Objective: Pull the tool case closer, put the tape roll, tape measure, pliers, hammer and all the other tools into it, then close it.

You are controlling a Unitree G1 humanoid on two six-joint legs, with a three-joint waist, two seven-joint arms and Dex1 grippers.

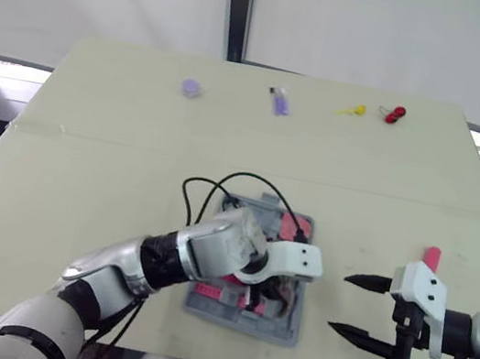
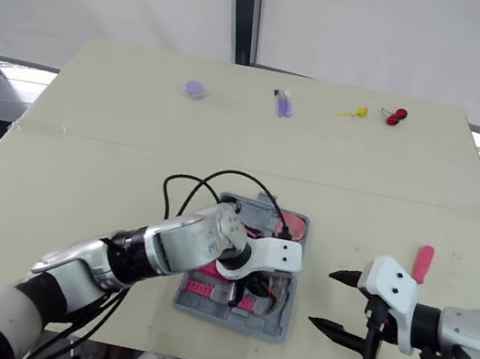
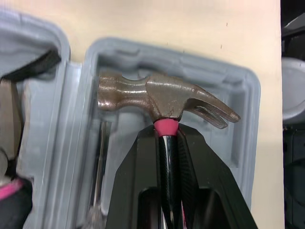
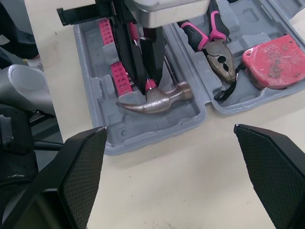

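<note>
The tool case lies open and flat on the table, close to the robot's edge and a little right of centre. In its near half sits the hammer, head across the moulded recess, claw pointing toward the outer wall. Whether the head rests on the plastic or hangs just above it I cannot tell. The left gripper is clamped on the hammer just below the head, one black finger on each side of the pink collar and dark shaft. Beside the shaft in the same half runs a pink strip of small parts (too small to name). The far half holds the pliers, pink and black handles, jaws pointing along the hinge, and just beside them the red tape measure in its pocket.

To the right of the case, apart from it, the right gripper hovers over bare table with its fingers spread wide and nothing between them. Beyond it a pink-handled tool lies on the table. Well away along the far edge sit a small purple object, a purple-and-white one, a yellow item and a red item.
</note>
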